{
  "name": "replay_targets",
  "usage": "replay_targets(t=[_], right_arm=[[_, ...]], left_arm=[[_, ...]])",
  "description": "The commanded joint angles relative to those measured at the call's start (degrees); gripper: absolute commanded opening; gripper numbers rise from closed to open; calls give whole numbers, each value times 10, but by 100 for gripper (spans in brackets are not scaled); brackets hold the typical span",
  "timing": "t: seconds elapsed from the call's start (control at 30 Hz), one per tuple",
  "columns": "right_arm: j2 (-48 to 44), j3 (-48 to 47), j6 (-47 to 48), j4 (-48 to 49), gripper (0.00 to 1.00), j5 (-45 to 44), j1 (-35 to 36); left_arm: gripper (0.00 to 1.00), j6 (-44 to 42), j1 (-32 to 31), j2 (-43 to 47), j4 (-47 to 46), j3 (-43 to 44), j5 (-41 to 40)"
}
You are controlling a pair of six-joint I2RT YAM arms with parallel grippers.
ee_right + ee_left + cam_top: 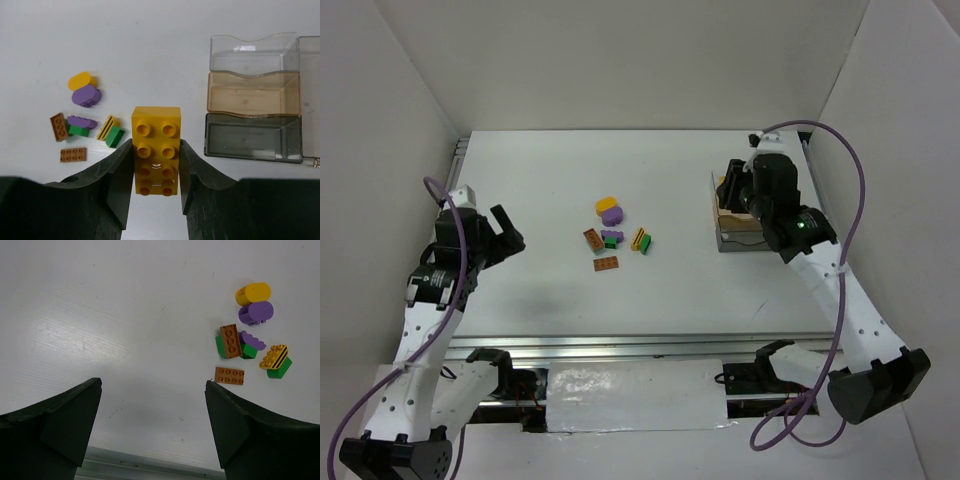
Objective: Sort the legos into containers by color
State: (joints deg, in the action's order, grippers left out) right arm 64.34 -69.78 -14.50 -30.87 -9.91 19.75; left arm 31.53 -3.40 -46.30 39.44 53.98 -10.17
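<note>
The right gripper clamps a yellow brick near the containers, probably to drop it there. The left gripper hangs released, apart from the legos.

From above, my right gripper covers most of the containers and hides the yellow brick I pinch, whose lower sides sit buried between my fingers, while the wrist view's right edge cuts off the rightmost tray.
</note>
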Motion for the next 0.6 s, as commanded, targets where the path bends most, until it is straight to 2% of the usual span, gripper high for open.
replay_targets(t=[0.0, 0.2, 0.3, 0.33, 0.4, 0.47, 0.57], right_arm=[[-39, -45, 16, -39, 0, 46, 3], [-133, 1, 2, 1, 0, -5, 2], [-134, 16, 18, 21, 0, -50, 1], [-109, 17, 24, 26, 0, -86, -1], [-69, 18, 43, 42, 0, -100, -29], [7, 0, 43, 44, 0, -89, -83], [100, -47, 44, 50, 0, -71, -128]], left_arm=[[97, -7, 3, 16, -15, -3, 3], [99, -6, -6, 21, -11, -2, 0], [98, -9, -15, 15, -13, 0, 9], [98, -9, -17, 10, -14, 0, 13], [98, -9, -26, 5, -12, 1, 12], [98, -8, -35, -2, -11, 3, 6], [99, -7, -43, -6, -9, 3, -2]])
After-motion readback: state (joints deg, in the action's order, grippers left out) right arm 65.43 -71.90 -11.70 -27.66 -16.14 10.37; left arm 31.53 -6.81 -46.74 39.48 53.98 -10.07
